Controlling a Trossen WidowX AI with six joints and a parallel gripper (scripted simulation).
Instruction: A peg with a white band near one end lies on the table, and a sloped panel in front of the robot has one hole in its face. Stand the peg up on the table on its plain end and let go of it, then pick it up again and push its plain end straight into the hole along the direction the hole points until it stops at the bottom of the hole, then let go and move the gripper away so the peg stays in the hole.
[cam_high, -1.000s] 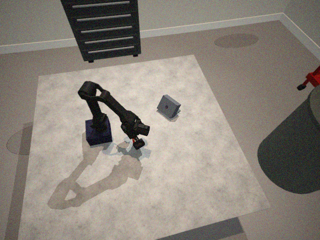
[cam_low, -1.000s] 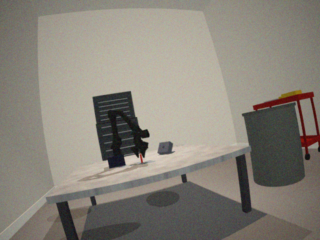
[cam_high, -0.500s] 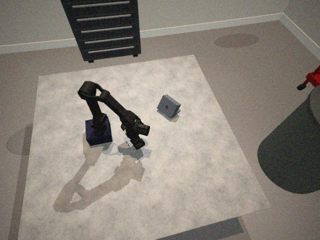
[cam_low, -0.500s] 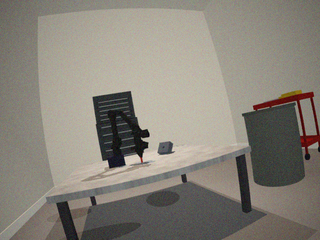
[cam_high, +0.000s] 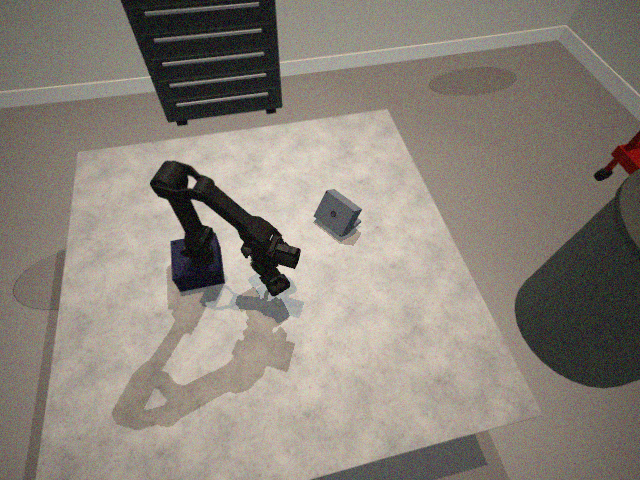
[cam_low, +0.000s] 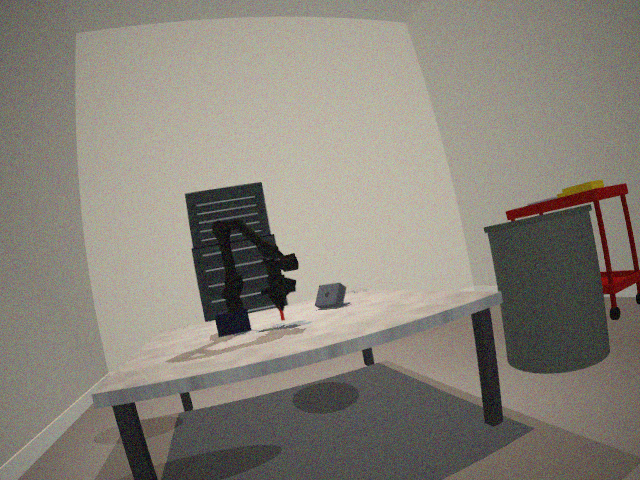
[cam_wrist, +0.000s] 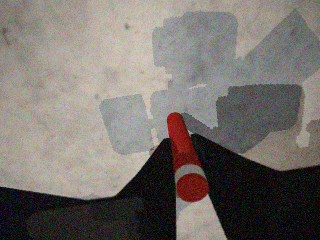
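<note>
The red peg (cam_low: 282, 315) (cam_wrist: 175, 125) is near upright, with its white band and banded end up and its plain end down. The plain end appears a little above the table (cam_high: 387, 320) (cam_low: 392, 320). My gripper (cam_low: 281, 308) (cam_wrist: 180, 142) is shut on the peg, with one dark finger on each side, below the white band. In the top view the arm hides the peg and fingertips. The grey sloped panel (cam_high: 342, 221) (cam_low: 336, 299) stands right of the gripper in the top and exterior views. Its face has one dark hole (cam_high: 333, 213) (cam_low: 327, 294), with nothing seen in it.
The arm's dark blue base (cam_high: 197, 268) (cam_low: 233, 323) stands on the table left of the gripper. Off the table are a dark drawer cabinet (cam_high: 217, 67) (cam_low: 227, 217), a large grey-green bin (cam_high: 584, 310) (cam_low: 547, 294) and a red cart (cam_high: 628, 157) (cam_low: 615, 193).
</note>
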